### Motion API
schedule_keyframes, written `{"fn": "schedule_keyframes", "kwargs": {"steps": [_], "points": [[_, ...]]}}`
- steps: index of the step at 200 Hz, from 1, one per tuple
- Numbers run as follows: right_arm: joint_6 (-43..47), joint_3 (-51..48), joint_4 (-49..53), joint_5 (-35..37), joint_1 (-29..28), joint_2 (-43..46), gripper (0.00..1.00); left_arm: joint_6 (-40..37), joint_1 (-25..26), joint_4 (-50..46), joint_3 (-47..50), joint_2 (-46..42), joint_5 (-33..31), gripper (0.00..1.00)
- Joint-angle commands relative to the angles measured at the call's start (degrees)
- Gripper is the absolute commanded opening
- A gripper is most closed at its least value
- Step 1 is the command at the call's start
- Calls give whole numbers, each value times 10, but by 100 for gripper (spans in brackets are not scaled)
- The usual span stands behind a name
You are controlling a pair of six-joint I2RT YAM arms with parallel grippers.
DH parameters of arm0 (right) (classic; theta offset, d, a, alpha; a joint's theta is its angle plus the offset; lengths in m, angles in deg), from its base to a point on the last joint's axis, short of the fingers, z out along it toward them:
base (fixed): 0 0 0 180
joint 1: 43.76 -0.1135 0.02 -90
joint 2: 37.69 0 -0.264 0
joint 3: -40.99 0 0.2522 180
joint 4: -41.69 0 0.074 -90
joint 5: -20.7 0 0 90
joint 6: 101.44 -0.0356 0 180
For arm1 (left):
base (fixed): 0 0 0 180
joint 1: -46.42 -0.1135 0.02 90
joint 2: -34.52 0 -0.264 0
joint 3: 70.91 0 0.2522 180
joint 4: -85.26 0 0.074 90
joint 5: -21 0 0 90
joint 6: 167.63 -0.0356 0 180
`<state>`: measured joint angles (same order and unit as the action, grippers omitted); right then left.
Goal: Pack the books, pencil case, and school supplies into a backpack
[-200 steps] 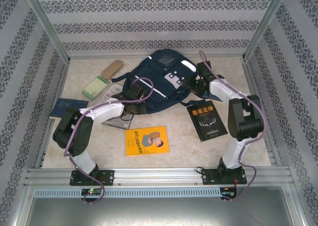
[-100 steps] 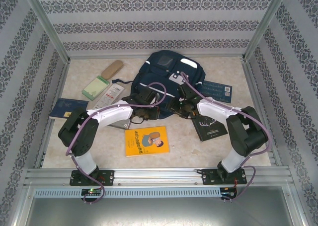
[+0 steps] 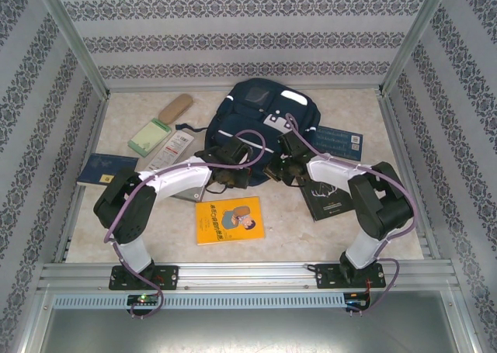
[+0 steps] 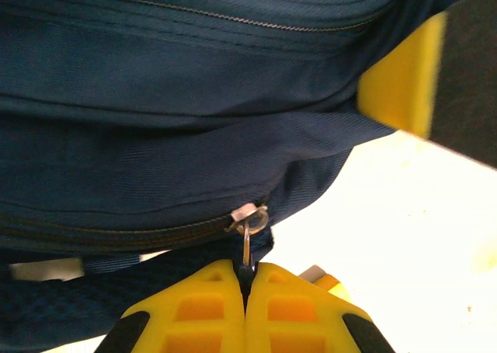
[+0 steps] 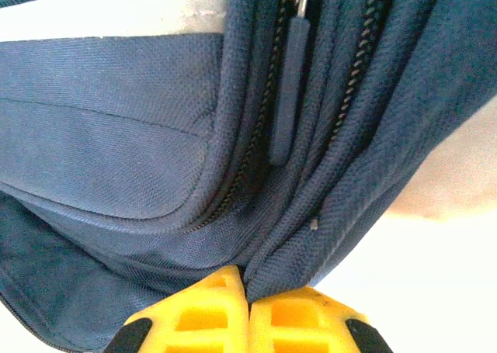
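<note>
Top external view has the backpack [image 3: 248,114] lying mid-table toward the far edge, with both arms reaching in to its near side. Nothing's packed yet. The orange-yellow book [image 3: 229,219] sits near the near edge and the black book [image 3: 324,202] is partly under the right arm. The blue book [image 3: 339,141] is toward the right edge. The navy book [image 3: 105,168], pale green pad [image 3: 147,138], white packet [image 3: 177,146] and tan pencil case [image 3: 175,108] are off on the left side.

Left wrist cam shows the left gripper [image 4: 245,282] squeezed completely together on the thin metal zipper pull [image 4: 246,240], and the zipper looks closed. The right gripper [image 5: 248,285] is likewise clamped tight, on a fold of the bag's fabric next to a zip track, probably as an anchor.

What could go sideways: that tab is tiny and only caught at its tip, so a pull at an angle could pop it free. If the fabric pinch slips, the whole bag likely drags instead of the slider running. Loose cloth could also bunch and jam the zip.
</note>
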<state>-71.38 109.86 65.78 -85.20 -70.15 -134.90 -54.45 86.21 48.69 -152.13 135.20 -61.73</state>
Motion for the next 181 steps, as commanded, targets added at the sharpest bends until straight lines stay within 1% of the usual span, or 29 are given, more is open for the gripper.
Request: {"fn": "schedule_keyframes", "kwargs": {"steps": [1,26,50,76,110,124,144,161,181], "points": [[45,24,36,46,42,40,0,-41,-2,-64,-30,10,-49,0],[77,25,65,49,85,64,0,-60,-29,-84,-42,16,-64,0],[104,24,82,49,123,82,0,-74,-67,-104,-66,33,-70,0],[132,31,105,51,156,94,0,-96,-107,-113,-116,77,-72,0],[162,41,122,53,195,99,0,-117,-148,-129,-210,154,-71,0],[175,50,123,48,207,91,0,-118,-157,-130,-234,173,-66,0],[200,78,127,40,212,64,0,-118,-161,-124,-244,174,-54,0],[228,109,134,53,211,36,0,-116,-161,-123,-233,159,-46,0],[251,144,131,77,210,4,0,-112,-161,-114,-194,125,-36,0]]}}
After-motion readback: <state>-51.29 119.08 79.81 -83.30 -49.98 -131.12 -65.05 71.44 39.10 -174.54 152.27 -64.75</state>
